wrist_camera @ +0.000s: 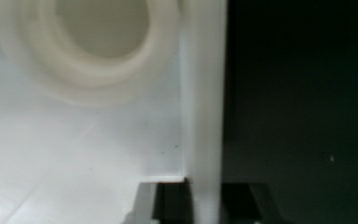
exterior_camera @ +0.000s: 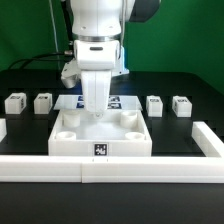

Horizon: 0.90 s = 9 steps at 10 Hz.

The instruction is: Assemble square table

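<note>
The square table slab (exterior_camera: 72, 143) is white with a raised rim, round corner sockets and a black-white tag on its front wall. It lies in the middle of the table. My gripper (exterior_camera: 95, 104) has come down on the slab's far rim. In the wrist view my gripper (wrist_camera: 208, 205) straddles the upright white rim (wrist_camera: 206, 100), with a dark finger (wrist_camera: 172, 203) tight against each side. A round socket (wrist_camera: 96, 45) shows beside the rim. Two white tagged legs (exterior_camera: 15, 101) (exterior_camera: 43, 101) stand at the exterior view's left and two more (exterior_camera: 154, 104) (exterior_camera: 181, 104) at its right.
A long low white border wall (exterior_camera: 110, 168) runs along the front and turns back at the exterior view's right (exterior_camera: 208, 140). The marker board (exterior_camera: 126, 101) lies flat just behind the slab. A green backdrop stands at the rear.
</note>
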Available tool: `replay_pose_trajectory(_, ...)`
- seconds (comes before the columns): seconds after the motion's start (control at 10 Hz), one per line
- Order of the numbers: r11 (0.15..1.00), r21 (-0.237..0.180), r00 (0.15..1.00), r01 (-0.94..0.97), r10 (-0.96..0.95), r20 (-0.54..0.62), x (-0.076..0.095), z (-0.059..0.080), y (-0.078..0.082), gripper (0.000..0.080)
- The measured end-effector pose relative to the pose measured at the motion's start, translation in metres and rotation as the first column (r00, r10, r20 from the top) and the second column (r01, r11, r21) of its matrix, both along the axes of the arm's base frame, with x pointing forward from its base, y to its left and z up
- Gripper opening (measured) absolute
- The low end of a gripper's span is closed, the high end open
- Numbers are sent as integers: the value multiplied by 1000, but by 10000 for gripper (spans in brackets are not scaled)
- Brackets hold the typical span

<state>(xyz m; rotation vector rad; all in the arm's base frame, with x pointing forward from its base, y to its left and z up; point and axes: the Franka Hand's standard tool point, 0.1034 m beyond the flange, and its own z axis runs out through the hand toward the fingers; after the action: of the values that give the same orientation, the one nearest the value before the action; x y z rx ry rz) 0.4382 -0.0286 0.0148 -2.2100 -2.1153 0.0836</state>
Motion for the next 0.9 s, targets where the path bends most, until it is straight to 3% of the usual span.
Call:
replay_pose_trajectory(0.3, 1000, 0, 1000, 1, -1, 1, 0, 0, 1, 61)
replay_pose_trajectory(0.7, 999, 16, 997, 46, -46, 60, 53, 3, 50, 61)
replay_pose_trajectory(0.9, 1000, 11, 999, 29, -29, 24, 54, 0, 70, 61)
